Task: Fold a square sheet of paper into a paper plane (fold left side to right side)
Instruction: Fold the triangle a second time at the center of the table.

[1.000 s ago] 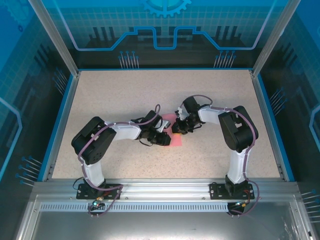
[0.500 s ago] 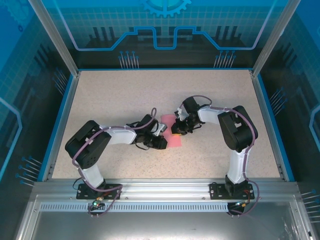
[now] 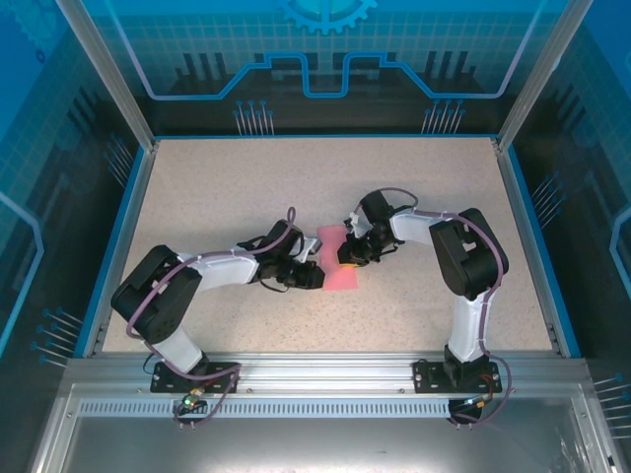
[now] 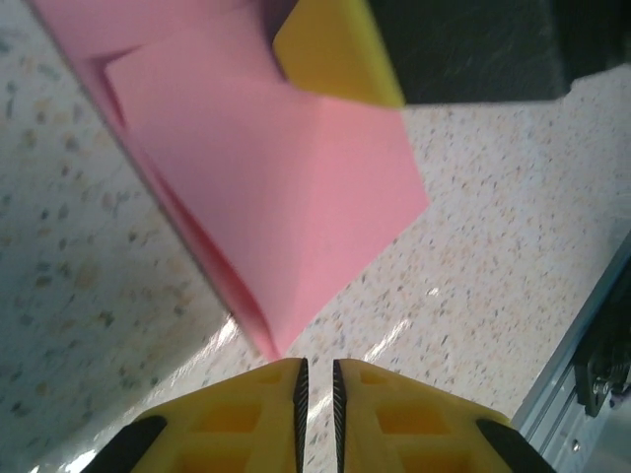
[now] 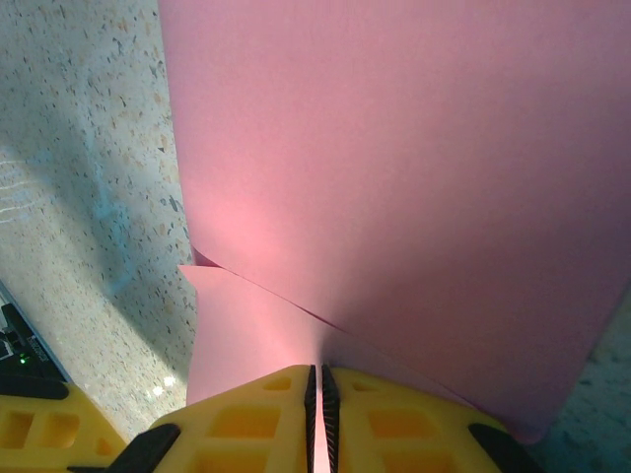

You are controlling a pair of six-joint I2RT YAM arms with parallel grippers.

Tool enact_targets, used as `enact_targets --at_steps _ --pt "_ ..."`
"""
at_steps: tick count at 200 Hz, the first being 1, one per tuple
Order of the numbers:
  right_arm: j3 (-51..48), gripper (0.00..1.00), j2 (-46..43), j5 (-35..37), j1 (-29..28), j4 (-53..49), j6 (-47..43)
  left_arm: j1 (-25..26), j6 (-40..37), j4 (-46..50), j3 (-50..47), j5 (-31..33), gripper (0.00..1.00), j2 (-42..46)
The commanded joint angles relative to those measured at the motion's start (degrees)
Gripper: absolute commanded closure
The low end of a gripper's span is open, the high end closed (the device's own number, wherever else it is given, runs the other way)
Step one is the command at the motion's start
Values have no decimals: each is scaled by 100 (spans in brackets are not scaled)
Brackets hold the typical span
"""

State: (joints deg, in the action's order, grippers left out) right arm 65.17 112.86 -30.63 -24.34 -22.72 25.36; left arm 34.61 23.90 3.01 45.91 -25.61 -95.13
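Fold in progress: sheet layered, no dart yet.
The square sheet of paper lies mid-way across the tabletop, in overlapping layers with one pointed corner. The right gripper is resting on the sheet, slightly open. The left gripper is nearly closed, empty, just off that corner. Nose and wing folds appear outstanding.

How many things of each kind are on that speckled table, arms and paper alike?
robot arms: 2 (left arm, right arm)
pink paper sheet, partly folded: 1
total: 3
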Motion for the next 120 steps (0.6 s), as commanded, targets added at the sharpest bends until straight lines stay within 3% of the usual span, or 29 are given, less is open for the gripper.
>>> enact_targets --at_steps 1,58,120 --pt "-83 85 210 365 -7 -319 -120 -24 86 -142 304 -251 82 -378" --pt "-135 85 -68 259 -1 -170 -171 10 73 -101 367 -99 81 -908" --pt "-211 91 -709 123 -5 -602 -471 305 -119 728 462 945 82 -975"
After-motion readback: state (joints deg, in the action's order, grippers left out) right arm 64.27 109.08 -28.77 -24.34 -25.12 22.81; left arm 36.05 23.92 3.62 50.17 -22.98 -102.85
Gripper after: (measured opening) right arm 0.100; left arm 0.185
